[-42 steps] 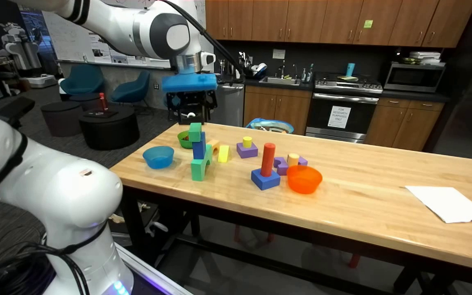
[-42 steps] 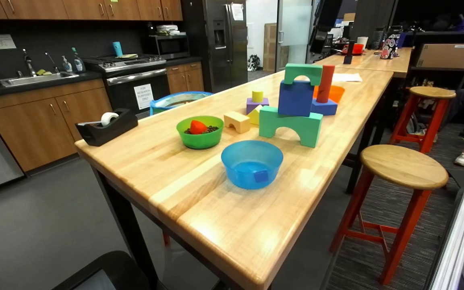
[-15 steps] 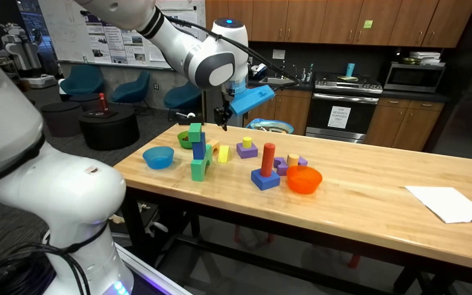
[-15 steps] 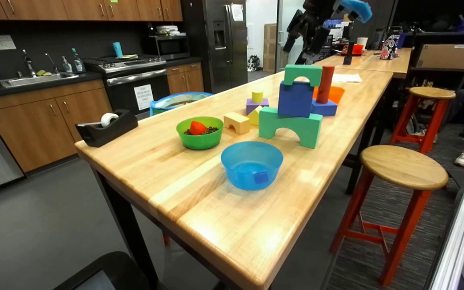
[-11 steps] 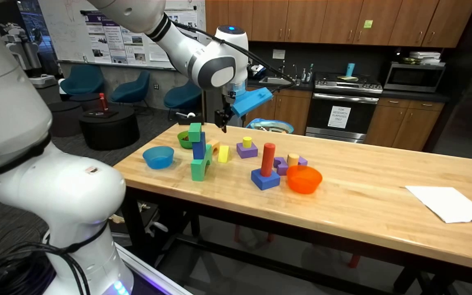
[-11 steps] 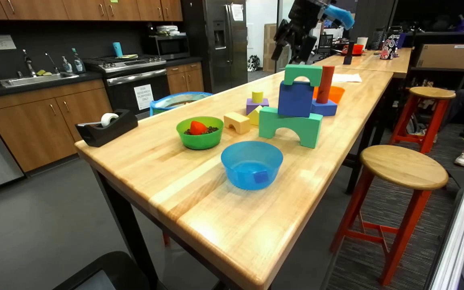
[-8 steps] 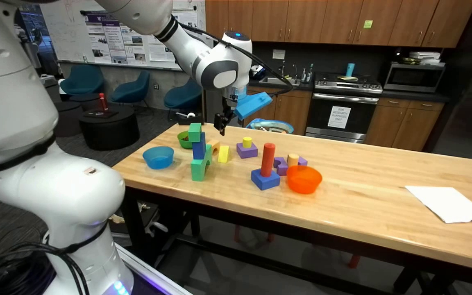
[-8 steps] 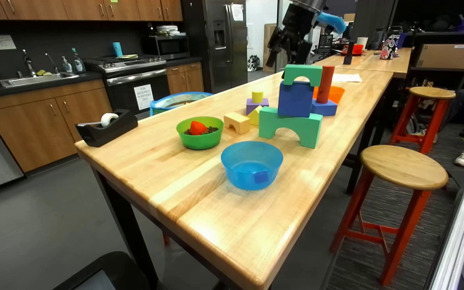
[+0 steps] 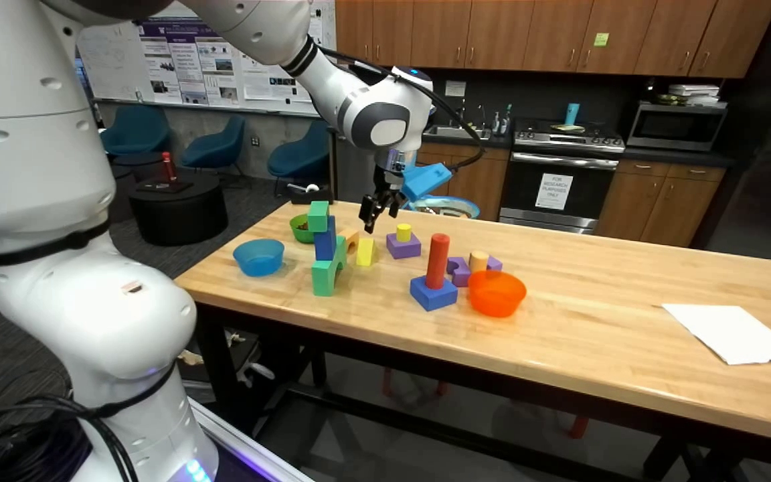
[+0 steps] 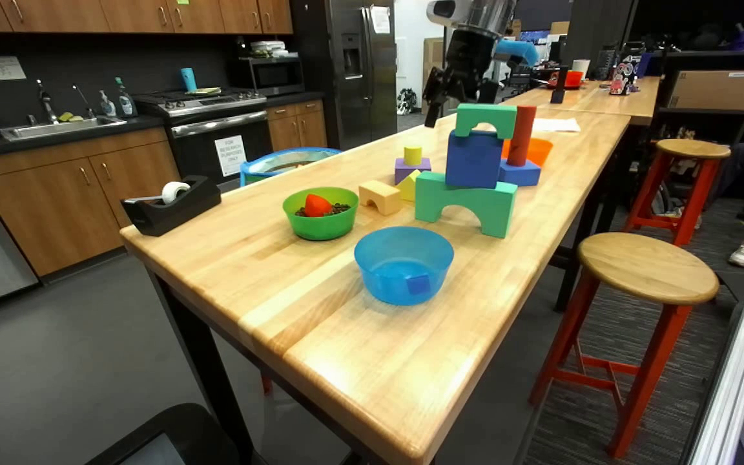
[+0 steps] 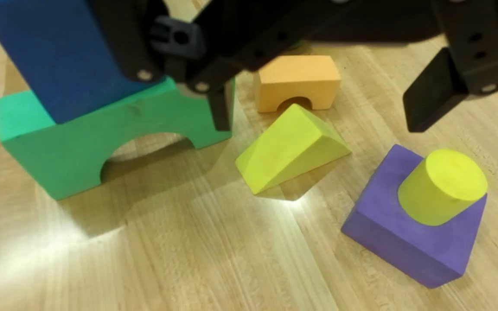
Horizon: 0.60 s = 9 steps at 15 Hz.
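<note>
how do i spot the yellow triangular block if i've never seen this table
Start at the pale wooden table and find the large green arch block carrying a blue rectangular block. In the wrist view, the yellow triangular block sits between that arch and the square purple block. Its sloping faces meet in a ridge, unlike the yellow cylinder standing on the purple block.

A lab's kitchen area: off 1 long edge of the bench (image 9: 600,321) stand a sink (image 9: 456,132), microwave (image 9: 676,128) and oven (image 9: 589,191), whose sign (image 9: 553,191) reads "FOR RESEARCH PURPOSES ONLY"; past 1 corner, a whiteboard (image 9: 114,80) with posters (image 9: 188,70).
</note>
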### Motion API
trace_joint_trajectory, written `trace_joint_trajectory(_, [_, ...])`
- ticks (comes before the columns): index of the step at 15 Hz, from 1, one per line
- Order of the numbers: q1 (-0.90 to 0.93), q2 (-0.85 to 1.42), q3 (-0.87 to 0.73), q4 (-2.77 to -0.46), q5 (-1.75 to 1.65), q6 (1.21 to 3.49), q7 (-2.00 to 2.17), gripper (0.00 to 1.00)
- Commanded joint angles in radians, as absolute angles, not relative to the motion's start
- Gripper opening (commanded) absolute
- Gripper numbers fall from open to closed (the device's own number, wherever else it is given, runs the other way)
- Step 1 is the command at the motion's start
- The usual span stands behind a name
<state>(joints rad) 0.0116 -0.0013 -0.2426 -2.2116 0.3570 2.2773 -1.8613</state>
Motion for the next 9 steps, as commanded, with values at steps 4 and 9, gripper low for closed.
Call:
trace_joint_trajectory(4, [-0.069,0.059,-0.163,-2.133,0.314,2.207,-1.885,1.00])
trace_joint_trajectory(9, [-0.083,0.049,-0.144,-2.157,0.339,2.223,-1.891,1.00])
